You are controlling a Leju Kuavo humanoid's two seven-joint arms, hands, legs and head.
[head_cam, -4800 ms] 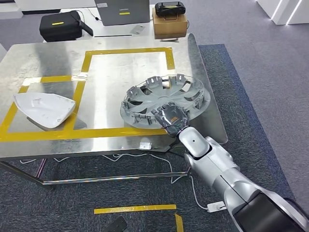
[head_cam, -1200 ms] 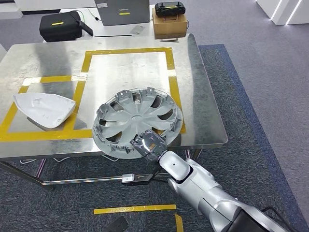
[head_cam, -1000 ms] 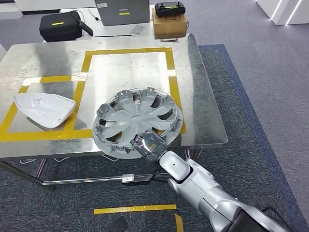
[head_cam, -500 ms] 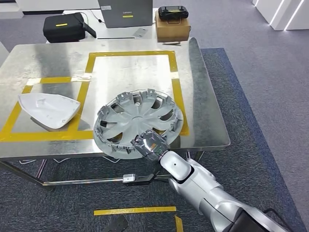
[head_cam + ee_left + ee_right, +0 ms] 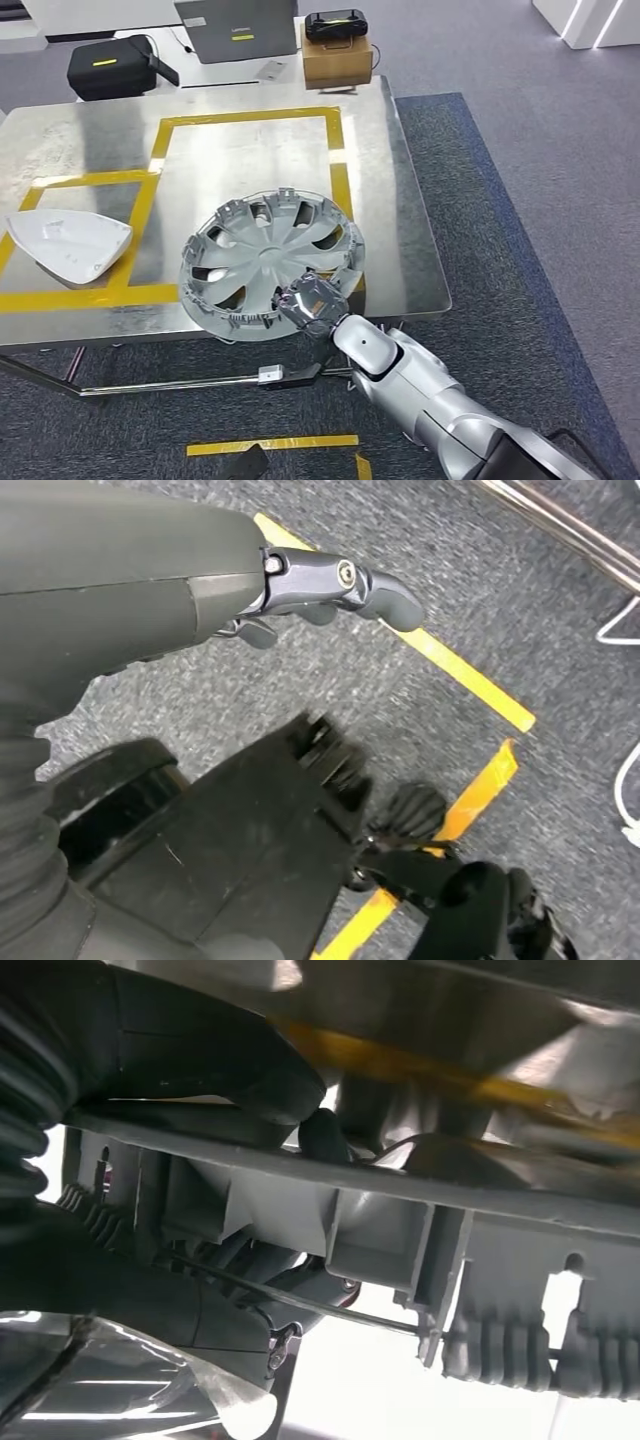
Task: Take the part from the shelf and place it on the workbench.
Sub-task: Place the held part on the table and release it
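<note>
A grey hubcap (image 5: 272, 262) is seen lying on the steel workbench (image 5: 392, 215), inner side up, with its near rim reaching past the near edge of the bench top. It lies across the near right corner of a yellow tape outline (image 5: 336, 170) marked on the metal. The near rim is gripped by the right hand (image 5: 311, 304), whose silver arm comes in from the lower right. In the right wrist view the rim (image 5: 362, 1195) is shown held between the thick thumb (image 5: 226, 1060) on one side and darker fingers (image 5: 226, 1305) on the other; the fingertips are largely hidden behind the ribbed plastic, and how tightly they press cannot be made out.

A white curved shell part (image 5: 68, 245) is placed on the left of the bench, well apart from the hubcap, and lies just inside the picture's left edge. Beyond the far edge of the bench a black case (image 5: 109, 68), a grey laptop (image 5: 235, 30) and a cardboard box (image 5: 336, 62) with a black device on top are seen, partly cropped.

The left hand (image 5: 332, 585) is shown in the left wrist view above grey carpet and yellow floor tape (image 5: 460, 675), with its fingers stretched out and nothing held. Much of that picture is blurred.
</note>
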